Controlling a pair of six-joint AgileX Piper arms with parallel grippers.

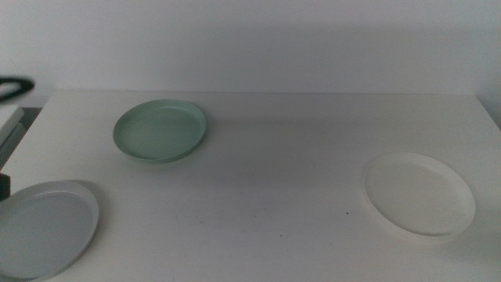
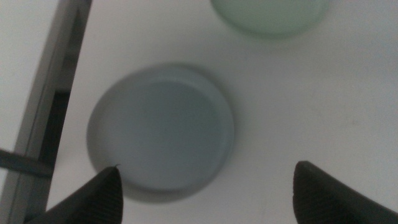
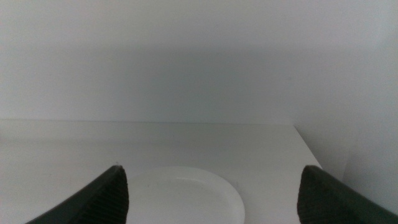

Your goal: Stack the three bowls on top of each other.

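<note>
Three bowls lie apart on the white table [image 1: 274, 157]. The mint green bowl [image 1: 160, 130] is at the back left, the grey bowl [image 1: 43, 227] at the front left corner, the white bowl [image 1: 419, 193] at the right. Only a bit of my left arm shows in the middle view. In the left wrist view my left gripper [image 2: 205, 193] is open above the grey bowl [image 2: 161, 134], with the mint green bowl's [image 2: 270, 15] edge beyond. In the right wrist view my right gripper [image 3: 211, 196] is open, with the white bowl [image 3: 186, 196] low between its jaws.
The table's left edge and a grey frame [image 2: 53, 87] run beside the grey bowl. A dark object [image 1: 12, 84] sits at the far left past the table. A pale wall [image 1: 258, 39] stands behind the table.
</note>
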